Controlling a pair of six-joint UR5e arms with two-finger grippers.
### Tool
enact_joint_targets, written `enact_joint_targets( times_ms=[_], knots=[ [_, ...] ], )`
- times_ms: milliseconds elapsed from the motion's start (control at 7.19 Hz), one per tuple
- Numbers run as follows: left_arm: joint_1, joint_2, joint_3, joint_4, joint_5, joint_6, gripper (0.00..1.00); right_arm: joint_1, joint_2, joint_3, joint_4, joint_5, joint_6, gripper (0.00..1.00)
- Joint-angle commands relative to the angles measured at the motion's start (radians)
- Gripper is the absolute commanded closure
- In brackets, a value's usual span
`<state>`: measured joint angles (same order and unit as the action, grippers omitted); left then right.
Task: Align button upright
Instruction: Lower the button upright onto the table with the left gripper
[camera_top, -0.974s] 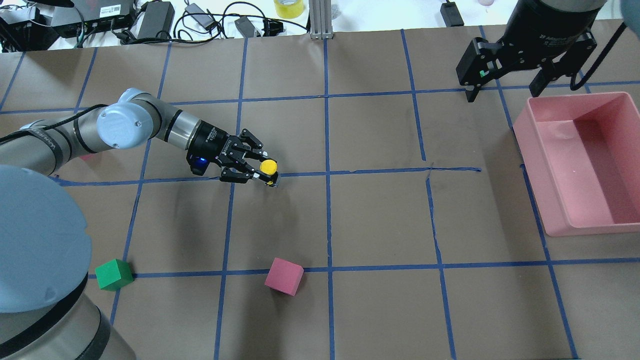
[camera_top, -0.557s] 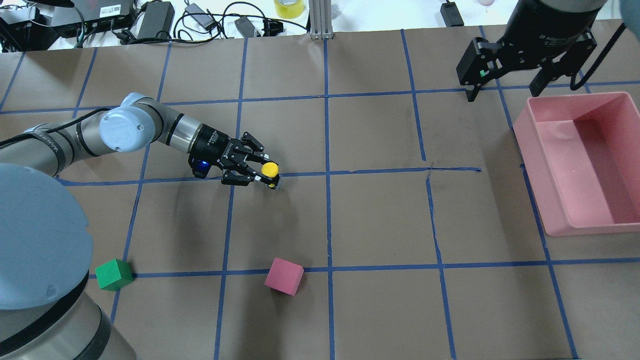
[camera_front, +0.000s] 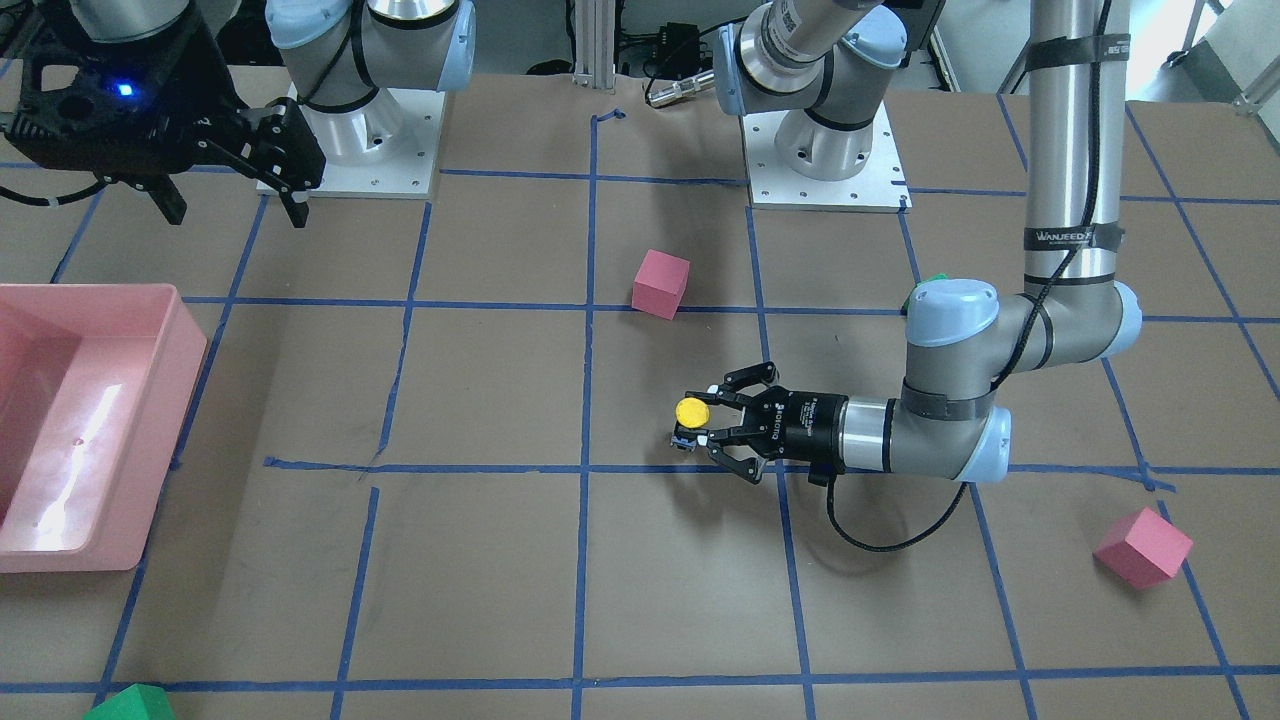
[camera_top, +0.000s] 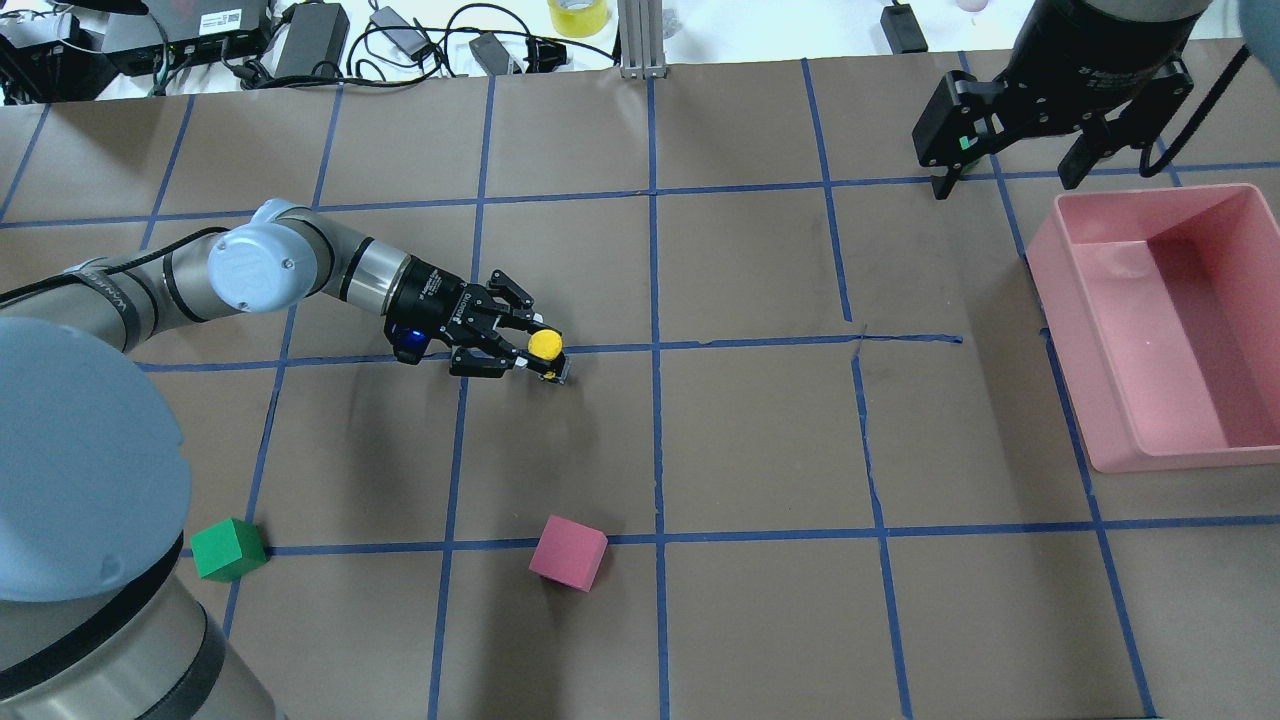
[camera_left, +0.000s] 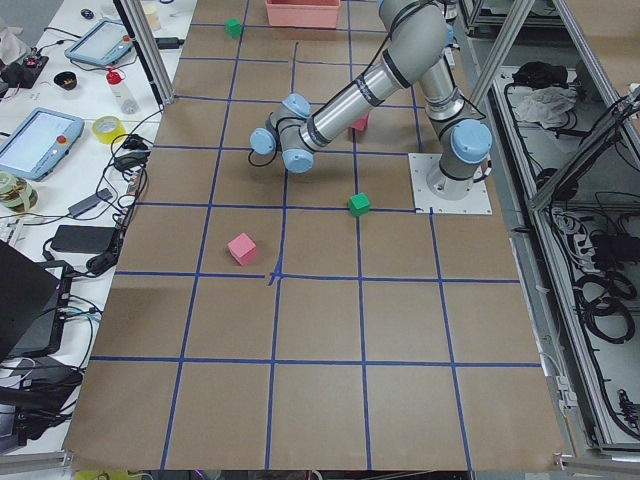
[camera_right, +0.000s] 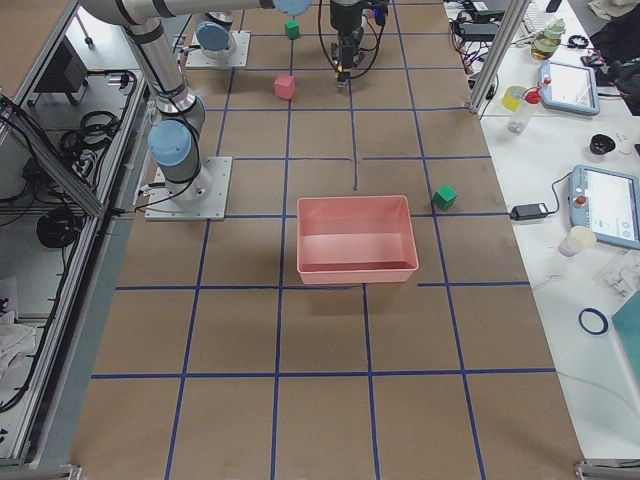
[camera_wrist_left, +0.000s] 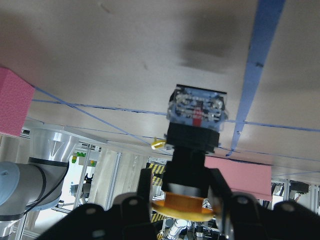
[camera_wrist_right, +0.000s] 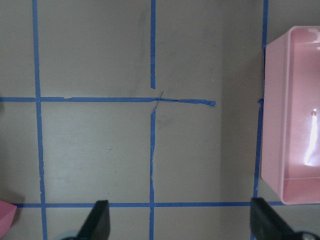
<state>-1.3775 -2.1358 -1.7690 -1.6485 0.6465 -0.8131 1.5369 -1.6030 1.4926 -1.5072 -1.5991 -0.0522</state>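
The button (camera_top: 545, 344) has a yellow cap, a black neck and a grey block base. My left gripper (camera_top: 541, 356) is shut on its neck just below the cap. It holds the button cap-up near a blue tape line at the table's middle left. The front view shows the same grasp on the button (camera_front: 692, 411) by the left gripper (camera_front: 700, 426). In the left wrist view the button's base (camera_wrist_left: 197, 107) points at the paper between the fingers (camera_wrist_left: 145, 187); I cannot tell if it touches. My right gripper (camera_top: 1008, 172) is open and empty, high at the far right.
A pink bin (camera_top: 1065, 350) stands at the right, to one side of the right gripper. A pink cube (camera_top: 568, 552) and a green cube (camera_top: 228, 549) lie at the near left. Another pink cube (camera_front: 1142, 546) and a green cube (camera_front: 130, 703) lie on the operators' side.
My left gripper has shifted slightly right and toward the robot with the button, and the wrist has sunk lower. The right arm has barely moved.
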Motion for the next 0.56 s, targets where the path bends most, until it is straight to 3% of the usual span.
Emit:
enact_joint_targets(
  times_ms=[0,278,417],
  knots=[
    [0.0,-0.001,-0.009,0.012,-0.001,0.008,1.0,0.0,0.002,0.0,-0.001,0.001,0.0,0.0],
    [0.0,-0.006,-0.01,0.018,0.002,0.006,1.0,0.0,0.0,0.0,-0.001,-0.001,0.0,0.0],
    [0.0,-0.004,-0.01,0.019,0.002,0.009,0.84,0.0,0.0,0.0,-0.001,0.001,0.0,0.0]
  ],
)
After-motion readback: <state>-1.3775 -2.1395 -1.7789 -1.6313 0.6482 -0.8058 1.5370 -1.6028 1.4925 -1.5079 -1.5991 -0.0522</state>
